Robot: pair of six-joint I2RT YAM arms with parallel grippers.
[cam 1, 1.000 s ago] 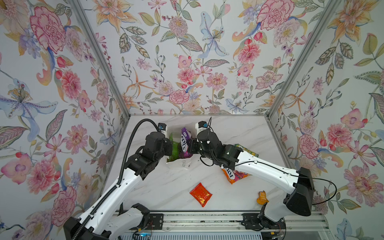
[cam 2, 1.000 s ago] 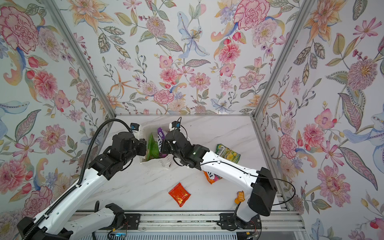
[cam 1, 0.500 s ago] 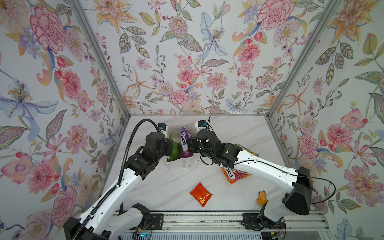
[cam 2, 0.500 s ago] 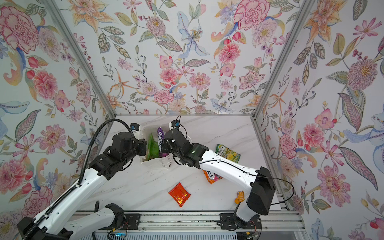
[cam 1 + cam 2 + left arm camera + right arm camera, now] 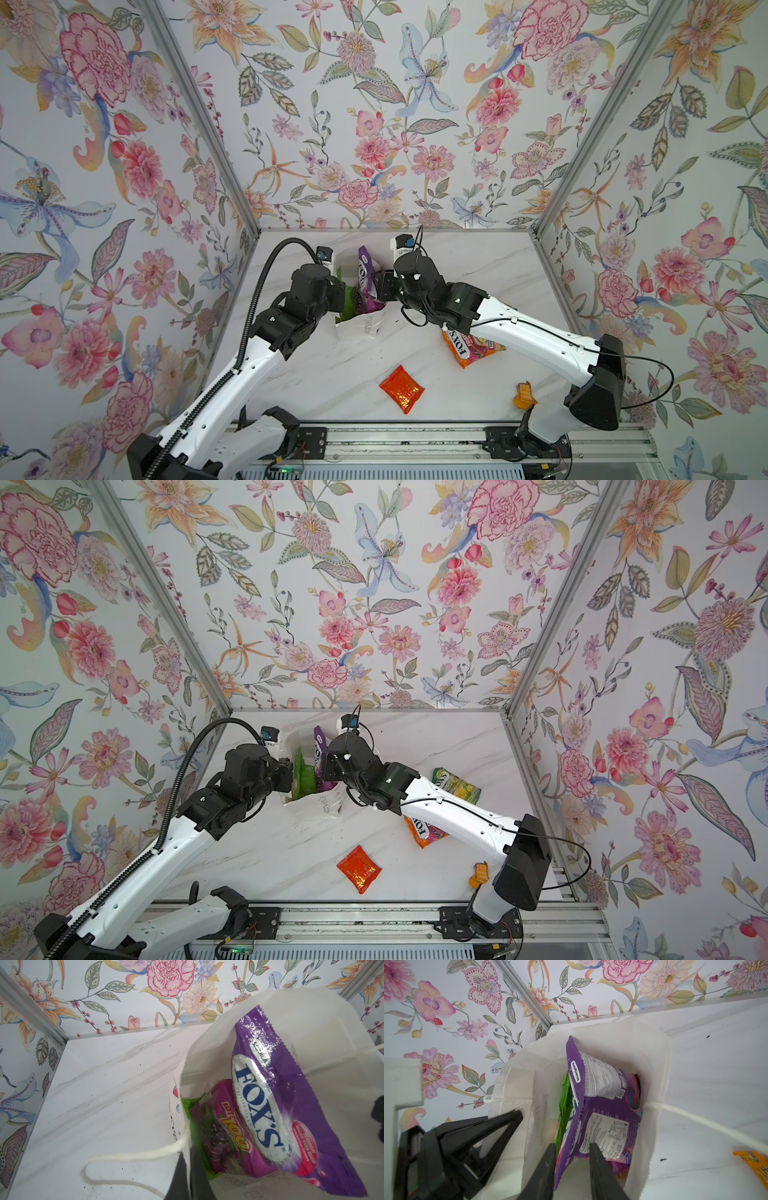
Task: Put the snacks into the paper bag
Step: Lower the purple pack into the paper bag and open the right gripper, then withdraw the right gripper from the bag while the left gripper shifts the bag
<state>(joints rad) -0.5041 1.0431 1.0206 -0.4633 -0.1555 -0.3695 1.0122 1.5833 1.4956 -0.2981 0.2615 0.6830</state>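
Note:
The white paper bag [image 5: 361,328] [image 5: 320,808] stands open at the back of the table. My left gripper [image 5: 190,1167] is shut on its left rim, one finger inside and one outside. A purple FOX'S packet [image 5: 270,1095] [image 5: 602,1093] leans upright in the bag, beside a pink-purple packet [image 5: 224,1130] and a green packet [image 5: 302,775]. My right gripper [image 5: 572,1148] hangs over the bag's mouth with its jaws apart. The purple packet's lower edge lies loosely between them.
On the marble table lie an orange FOX'S bag [image 5: 469,351] under my right forearm, a green FOX'S bag [image 5: 455,785], a red-orange foil pack [image 5: 401,388] and a small orange sachet [image 5: 524,395] by the right arm's base. Floral walls enclose three sides.
My right gripper's jaws have spread apart and let go of the purple FOX'S packet, which now rests in the bag. The left gripper has kept its hold on the rim.

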